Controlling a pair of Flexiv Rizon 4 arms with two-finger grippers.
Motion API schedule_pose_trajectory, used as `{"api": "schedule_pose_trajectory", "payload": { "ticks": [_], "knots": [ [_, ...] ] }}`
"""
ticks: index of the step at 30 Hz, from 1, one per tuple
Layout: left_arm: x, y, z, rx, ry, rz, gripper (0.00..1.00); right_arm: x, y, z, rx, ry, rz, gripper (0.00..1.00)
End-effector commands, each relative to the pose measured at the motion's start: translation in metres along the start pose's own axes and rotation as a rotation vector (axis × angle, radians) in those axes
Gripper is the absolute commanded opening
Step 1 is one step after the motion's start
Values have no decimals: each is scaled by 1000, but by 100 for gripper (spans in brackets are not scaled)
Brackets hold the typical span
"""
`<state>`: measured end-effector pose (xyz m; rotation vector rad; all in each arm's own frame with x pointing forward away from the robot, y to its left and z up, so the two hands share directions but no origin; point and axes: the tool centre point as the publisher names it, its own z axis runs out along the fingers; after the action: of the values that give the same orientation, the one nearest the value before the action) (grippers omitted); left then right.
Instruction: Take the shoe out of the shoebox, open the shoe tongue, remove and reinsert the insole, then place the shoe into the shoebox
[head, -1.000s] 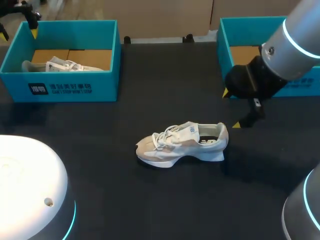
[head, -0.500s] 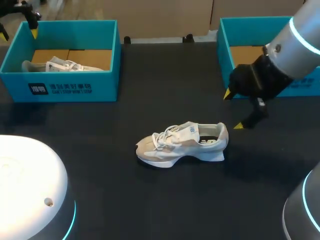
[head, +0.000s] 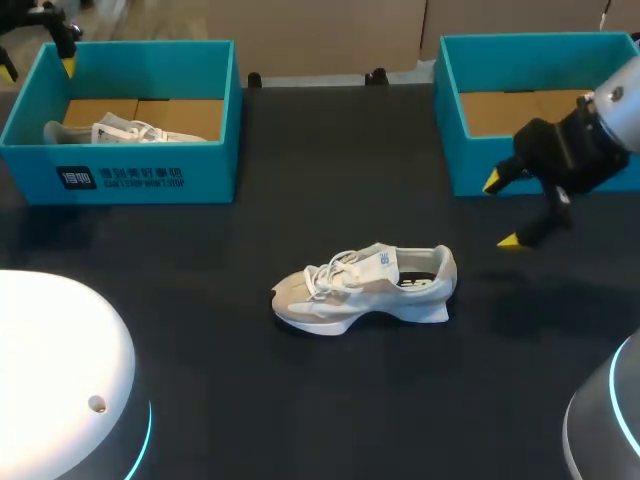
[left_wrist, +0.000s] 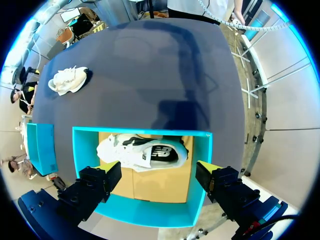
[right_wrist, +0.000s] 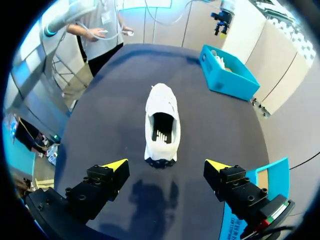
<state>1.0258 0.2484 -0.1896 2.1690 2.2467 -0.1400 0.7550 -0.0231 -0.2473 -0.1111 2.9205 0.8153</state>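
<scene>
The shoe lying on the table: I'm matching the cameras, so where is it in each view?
Head view: shoe at mid-table.
Left wrist view: shoe far beyond the shoebox ahead of the left gripper.
Right wrist view: shoe ahead of the right gripper, heel nearest.
Shared landmark: the shoebox holding a second shoe.

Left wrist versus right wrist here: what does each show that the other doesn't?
Left wrist only: straight down into the left box at the second shoe lying in it, under the open left gripper. Right wrist only: the opening of the table shoe, seen from its heel, ahead of the open right gripper. Both: the table shoe, the left box, the right box, the table.
</scene>
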Motion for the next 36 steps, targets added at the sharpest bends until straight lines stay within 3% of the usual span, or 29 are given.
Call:
{"api": "schedule_pose_trajectory", "payload": {
  "ticks": [1, 6, 16, 24, 36],
  "knots": [
    [0, 0, -1, 1, 3, 1, 100, 4, -15, -2, -101, -21, 14, 100],
    [0, 0, -1, 1, 3, 1, 100, 9, -30, 5, -203, -23, 66, 100],
    [0, 0, -1, 1, 3, 1, 100, 21, -55, 29, -265, -10, 72, 100],
    [0, 0, -1, 1, 3, 1, 100, 27, -62, 48, -357, -27, -16, 100],
    [0, 0, -1, 1, 3, 1, 100, 22, -77, 72, -426, -20, 36, 100]
  ]
}}
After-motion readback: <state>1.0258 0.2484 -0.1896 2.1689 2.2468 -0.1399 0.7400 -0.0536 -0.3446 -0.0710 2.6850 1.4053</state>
